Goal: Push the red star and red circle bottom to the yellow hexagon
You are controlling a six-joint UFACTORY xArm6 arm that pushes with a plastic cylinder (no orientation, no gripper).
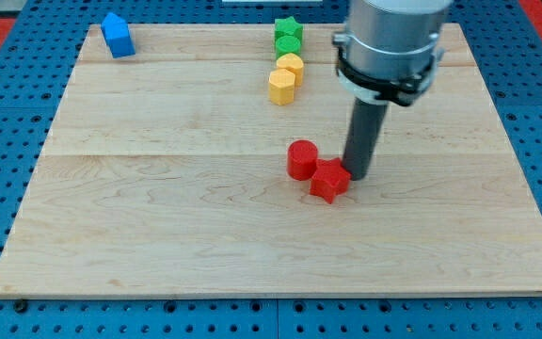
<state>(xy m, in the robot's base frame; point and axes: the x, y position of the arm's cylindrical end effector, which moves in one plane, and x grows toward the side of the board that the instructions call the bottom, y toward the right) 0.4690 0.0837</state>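
Observation:
The red circle (301,159) and the red star (329,179) sit touching each other near the middle of the wooden board (158,207), the star to the lower right of the circle. My tip (358,175) stands right against the star's right side. The yellow hexagon (282,87) sits near the view's top, straight above the red blocks, with a second yellow block (292,66) touching it just above.
Two green blocks, a circle (289,44) and a star (288,28), sit stacked in line above the yellow ones at the top edge. Two blue blocks, a triangle and a cube, sit at the top left corner. A blue pegboard surrounds the board.

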